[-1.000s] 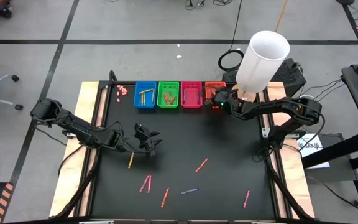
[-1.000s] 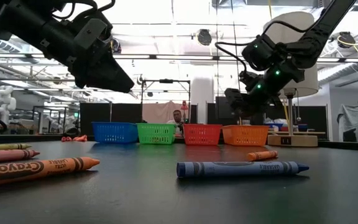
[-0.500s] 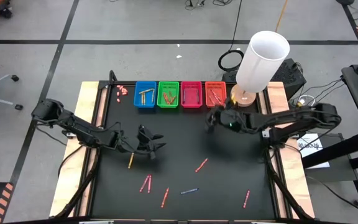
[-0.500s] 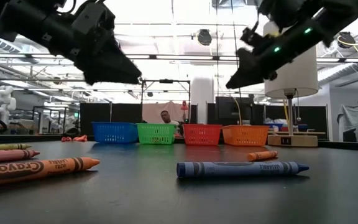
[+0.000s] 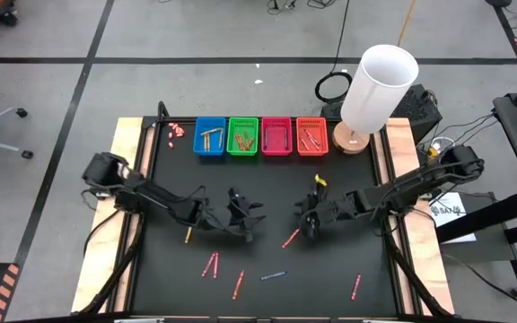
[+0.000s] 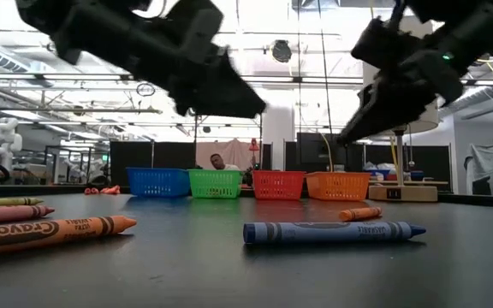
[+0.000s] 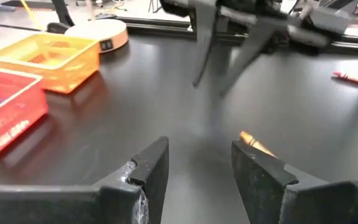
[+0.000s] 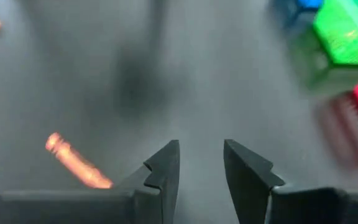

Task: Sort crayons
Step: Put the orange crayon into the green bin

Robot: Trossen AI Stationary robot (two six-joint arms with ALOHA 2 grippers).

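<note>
Loose crayons lie flat on the black table (image 5: 267,184): an orange-red one (image 5: 291,238) in the middle, a yellow one (image 5: 188,235), two pink ones (image 5: 212,264), a red one (image 5: 238,283), a blue one (image 5: 274,274) and another red one (image 5: 357,285). More crayons lie in the four baskets along the far edge. My left gripper (image 5: 248,218) hovers open left of the orange-red crayon (image 7: 255,144). My right gripper (image 5: 309,220) hovers open just right of it (image 8: 76,163). Both are clear of the table in the low view, left (image 6: 245,104) and right (image 6: 358,128).
The blue (image 5: 210,136), green (image 5: 243,136), pink (image 5: 276,136) and orange (image 5: 311,136) baskets stand in a row at the far edge. A tall white cylinder (image 5: 380,85) on a round wooden base stands at the far right. Small pinkish bits (image 5: 176,130) lie at the far left.
My right gripper has swung away from the orange basket toward the near edge and the table's middle, turning as it went, and now hovers by the orange-red crayon. My left gripper has reached toward the table's right, toward the same crayon. No crayon has moved.
</note>
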